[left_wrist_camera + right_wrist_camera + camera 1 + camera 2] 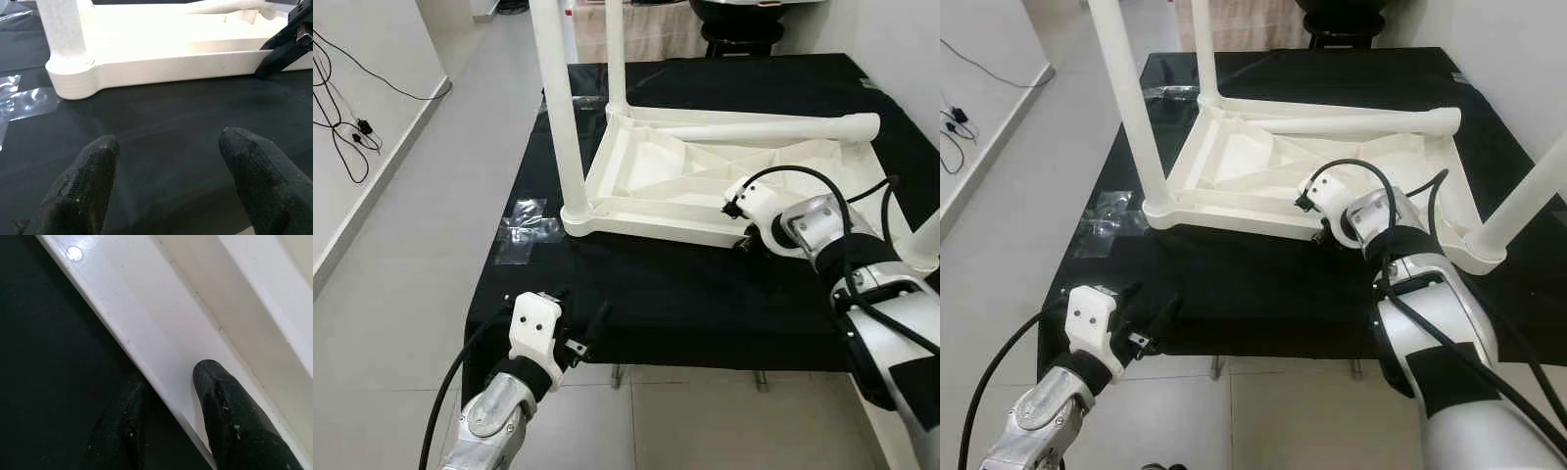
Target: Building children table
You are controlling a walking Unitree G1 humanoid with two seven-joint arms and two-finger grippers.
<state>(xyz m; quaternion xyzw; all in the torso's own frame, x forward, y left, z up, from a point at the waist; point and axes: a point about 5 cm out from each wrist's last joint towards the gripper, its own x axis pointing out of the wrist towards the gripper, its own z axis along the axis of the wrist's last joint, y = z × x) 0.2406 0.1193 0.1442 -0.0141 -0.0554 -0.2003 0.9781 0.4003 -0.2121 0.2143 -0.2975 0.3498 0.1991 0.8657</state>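
White plastic table [705,176] lies upside down on a black cloth [685,294] that covers the tabletop. Ribbed underside faces up.

Progress, as judged from the legs: three stand upright in their corner sockets — near-left leg [558,108], far-left leg [617,54], and a near-right leg [1528,196] at the corner by the right arm. The fourth leg [773,128] lies loose across the frame, its end near the far-right corner. So roughly three of four fitted; left to do, by my reading: seat that last leg, then turn the table upright.

Right gripper [168,396] is at the table's near edge, about mid-span. Its fingers [230,416] straddle the rim — one on the white inner side, the other on the cloth side — still open wider than the rim's thickness; not yet a pinch on the rim.

Left gripper [166,171] hovers low over the cloth at the tabletop's near-left edge, well short of the table. Fingers spread wide, nothing between them.

Containers: none seen. Strips of clear tape lie flat on the cloth left of the near-left corner.
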